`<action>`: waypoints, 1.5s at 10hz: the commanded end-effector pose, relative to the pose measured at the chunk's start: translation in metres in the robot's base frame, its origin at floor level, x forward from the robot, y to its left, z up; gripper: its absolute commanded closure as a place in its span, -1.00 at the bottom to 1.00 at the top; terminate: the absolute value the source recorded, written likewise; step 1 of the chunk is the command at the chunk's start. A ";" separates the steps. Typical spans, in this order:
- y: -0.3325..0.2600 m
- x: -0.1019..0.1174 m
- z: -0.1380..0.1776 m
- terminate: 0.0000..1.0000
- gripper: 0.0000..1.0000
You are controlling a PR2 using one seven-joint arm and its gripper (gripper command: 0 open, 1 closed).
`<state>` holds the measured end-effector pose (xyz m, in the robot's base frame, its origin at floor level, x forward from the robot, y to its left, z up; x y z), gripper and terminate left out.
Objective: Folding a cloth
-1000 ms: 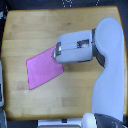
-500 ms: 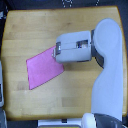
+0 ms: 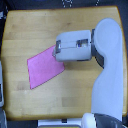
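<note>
The pink-magenta cloth (image 3: 44, 69) lies flat on the wooden tabletop (image 3: 30, 30), left of centre, turned at a slant. My gripper (image 3: 56, 49) reaches in from the exterior view's right and sits over the cloth's upper right corner. Its grey-white housing (image 3: 75, 46) hides that corner and the fingertips, so I cannot tell whether the jaws are open or shut, or whether they touch the fabric. The rest of the cloth is unfolded and in plain sight.
My white arm and body (image 3: 109, 75) cover the right side of the table. A pale object (image 3: 2, 87) stands at the left edge. A dark fitting sits at the table's bottom edge.
</note>
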<state>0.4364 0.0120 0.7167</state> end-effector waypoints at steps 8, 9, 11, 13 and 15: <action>-0.014 0.009 -0.003 -1.00 1.00; -0.014 0.009 -0.003 -1.00 1.00; -0.017 0.012 -0.004 -1.00 1.00; -0.020 0.010 -0.003 -1.00 1.00; -0.025 0.006 0.000 -1.00 1.00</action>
<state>0.4506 0.0010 0.7217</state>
